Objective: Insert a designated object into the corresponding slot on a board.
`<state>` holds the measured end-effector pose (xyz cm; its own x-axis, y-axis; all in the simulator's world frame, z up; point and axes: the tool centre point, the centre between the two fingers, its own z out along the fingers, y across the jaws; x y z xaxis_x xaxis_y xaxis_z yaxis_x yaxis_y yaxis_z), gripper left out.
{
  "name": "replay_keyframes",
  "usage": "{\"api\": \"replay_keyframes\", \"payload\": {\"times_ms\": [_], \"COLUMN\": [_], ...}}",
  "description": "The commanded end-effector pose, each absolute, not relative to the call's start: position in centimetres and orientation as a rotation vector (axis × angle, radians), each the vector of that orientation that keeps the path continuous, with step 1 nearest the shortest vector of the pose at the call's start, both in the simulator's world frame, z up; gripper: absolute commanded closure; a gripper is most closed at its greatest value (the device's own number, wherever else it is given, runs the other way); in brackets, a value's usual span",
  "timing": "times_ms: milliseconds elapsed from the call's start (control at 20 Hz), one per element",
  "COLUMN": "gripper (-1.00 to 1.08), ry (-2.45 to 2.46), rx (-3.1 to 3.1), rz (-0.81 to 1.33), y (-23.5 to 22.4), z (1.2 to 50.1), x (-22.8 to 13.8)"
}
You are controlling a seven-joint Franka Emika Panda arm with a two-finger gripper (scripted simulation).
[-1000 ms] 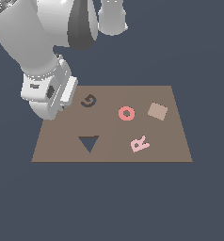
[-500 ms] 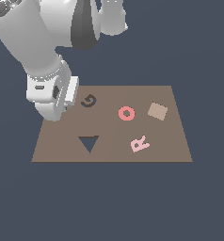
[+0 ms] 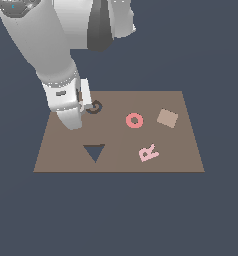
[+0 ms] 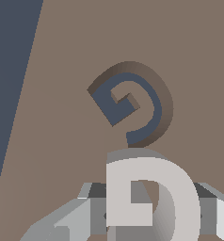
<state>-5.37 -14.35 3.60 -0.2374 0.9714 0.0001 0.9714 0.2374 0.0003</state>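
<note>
The tool [image 4: 132,214] grips the light-grey letter G [image 4: 149,197] between its two fingers [image 4: 67,221], the jaws closed against the piece's sides, so the block sits right in the tool in the wrist view. Just beyond the held letter lies the G-shaped slot [image 4: 132,106], a dark recess cut in the board [image 4: 62,70]; the letter hangs above it and a little short of it, not yet seated, and whether its turn matches the recess cannot be told. In the exterior view the tool [image 3: 83,107] is low over the board [image 3: 181,150], with the slot [image 3: 94,107] showing right beside its tip. Farther from the tool, toward the board's near edge, is the dark triangular cut-out [image 3: 94,152]. Off toward the exterior view's right lies the pink ring [image 3: 134,120], then the pale pink letter R [image 3: 149,152], and farthest from the tool the small tan square tile [image 3: 167,118], all flat on the board and apart from each other.
</note>
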Motion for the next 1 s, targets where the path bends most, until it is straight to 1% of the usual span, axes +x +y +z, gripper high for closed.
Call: {"api": "replay_keyframes", "payload": {"times_ms": [0,450,950], "gripper": [1.08,1.08,1.08], "ry": [2.565,2.823,2.930], "rx": [1.812,1.377,1.133], "rz": [0.001,0.001,0.001], "y": [-13.3,-10.2,-8.7], "z": [3.7,3.9,4.0], "x": [-5.3,-6.1,-7.0]}}
